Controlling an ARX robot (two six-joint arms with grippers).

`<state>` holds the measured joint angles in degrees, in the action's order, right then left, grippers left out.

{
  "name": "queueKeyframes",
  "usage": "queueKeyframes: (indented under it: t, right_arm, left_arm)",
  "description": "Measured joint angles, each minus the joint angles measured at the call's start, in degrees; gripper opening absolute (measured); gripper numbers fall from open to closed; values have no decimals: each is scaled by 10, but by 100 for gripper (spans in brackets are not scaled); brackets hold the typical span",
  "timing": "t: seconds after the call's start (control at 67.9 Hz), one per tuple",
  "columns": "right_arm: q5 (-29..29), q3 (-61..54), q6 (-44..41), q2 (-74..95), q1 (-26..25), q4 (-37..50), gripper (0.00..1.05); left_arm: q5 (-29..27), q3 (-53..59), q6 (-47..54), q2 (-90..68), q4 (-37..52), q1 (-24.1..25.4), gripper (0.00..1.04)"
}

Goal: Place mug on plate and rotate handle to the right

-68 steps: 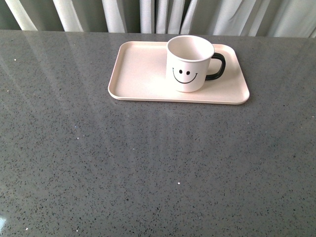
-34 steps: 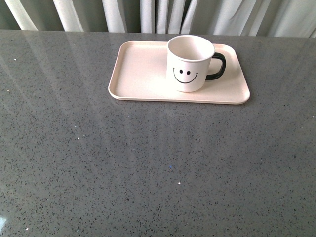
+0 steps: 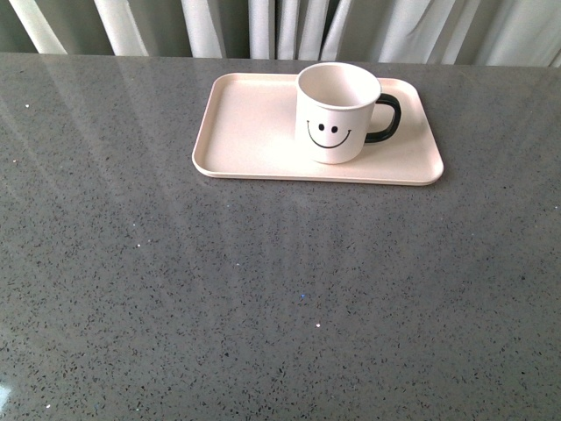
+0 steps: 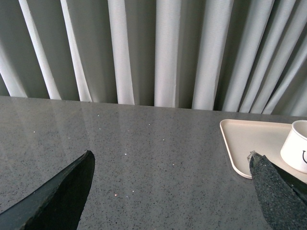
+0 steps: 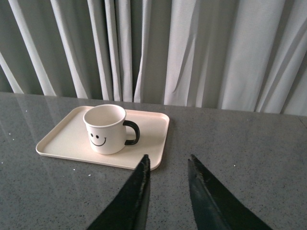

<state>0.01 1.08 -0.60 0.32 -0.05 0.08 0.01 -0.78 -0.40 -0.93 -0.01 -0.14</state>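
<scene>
Mug, glossy cylinder, stands upright on flat rounded plate.

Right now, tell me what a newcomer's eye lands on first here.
First, the cream mug with its black smiley face, standing upright on the right half of the pale pink plate at the far side of the grey table. Its black handle points right. Pale curtains hang behind.

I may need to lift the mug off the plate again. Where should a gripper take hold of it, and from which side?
Probably across the mug's cream body, coming from above: it stands upright with an open mouth. Set the fingers front and back, since the handle juts right. The right gripper seems the nearer one.
</scene>
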Motion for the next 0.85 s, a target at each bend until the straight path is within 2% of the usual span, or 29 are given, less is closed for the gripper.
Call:
queueKeyframes:
  t: [0.177, 0.309, 0.854]
  right_arm:
    - [0, 0, 0, 0, 0, 0, 76]
    - [0, 0, 0, 0, 0, 0, 97]
    - [0, 0, 0, 0, 0, 0, 96]
  left_arm:
    - [0, 0, 0, 0, 0, 0, 95]
    - [0, 0, 0, 0, 0, 0, 95]
    - [0, 0, 0, 0, 0, 0, 95]
